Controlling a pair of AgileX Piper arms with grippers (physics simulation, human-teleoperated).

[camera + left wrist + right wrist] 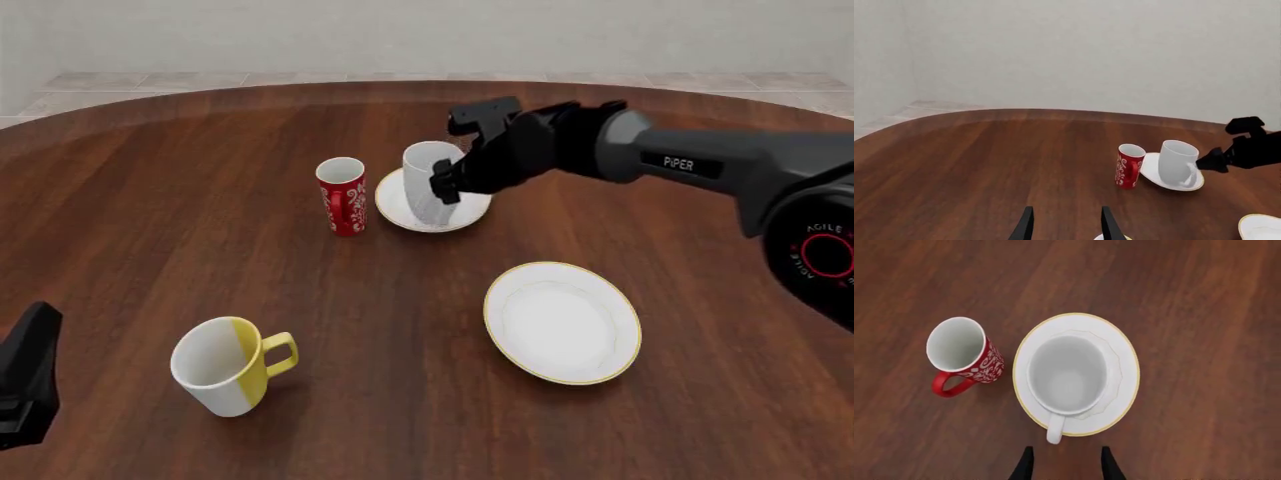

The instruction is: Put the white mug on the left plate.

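On the round gold-rimmed left plate (1122,365) stands the glossy white mug (1067,375), right end effector (1063,465) parted.

The right arm is stretched forward and leftward, its right gripper (446,182) held just above the handle side of the white mug (430,181), fingers parted and empty; the left gripper (1066,225) is kept low, well apart from that mug, fingers parted

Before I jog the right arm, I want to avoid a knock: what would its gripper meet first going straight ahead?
Probably the white mug standing on the left plate: the right gripper is open, pointing down at its handle. Depth is unclear.
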